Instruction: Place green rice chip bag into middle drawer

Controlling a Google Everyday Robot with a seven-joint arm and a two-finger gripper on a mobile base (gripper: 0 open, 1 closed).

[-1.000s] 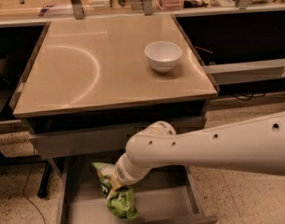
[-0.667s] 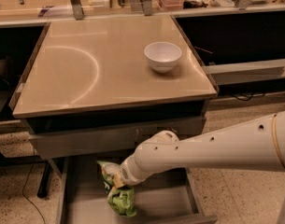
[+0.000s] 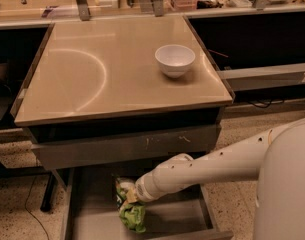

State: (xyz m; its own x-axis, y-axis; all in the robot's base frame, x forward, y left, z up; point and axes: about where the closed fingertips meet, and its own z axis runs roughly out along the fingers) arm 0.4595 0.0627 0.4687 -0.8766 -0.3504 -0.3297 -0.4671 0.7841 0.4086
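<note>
The green rice chip bag (image 3: 131,215) is a crumpled bright green bag with pale patches. It sits inside the open middle drawer (image 3: 172,220), left of the centre of the grey bottom. My gripper (image 3: 129,196) is at the end of the white arm, which reaches in from the right under the tabletop. It is right at the top of the bag, and its tip is mostly hidden by the wrist and the bag.
A white bowl (image 3: 175,60) stands on the beige tabletop (image 3: 92,74) at the right. A grey drawer front with pale scratch marks (image 3: 127,148) sits just above the open drawer. Dark shelves flank the table. A speckled floor lies below.
My arm has dropped lower and stretched further into the drawer. The bag has moved lower into the drawer with my gripper.
</note>
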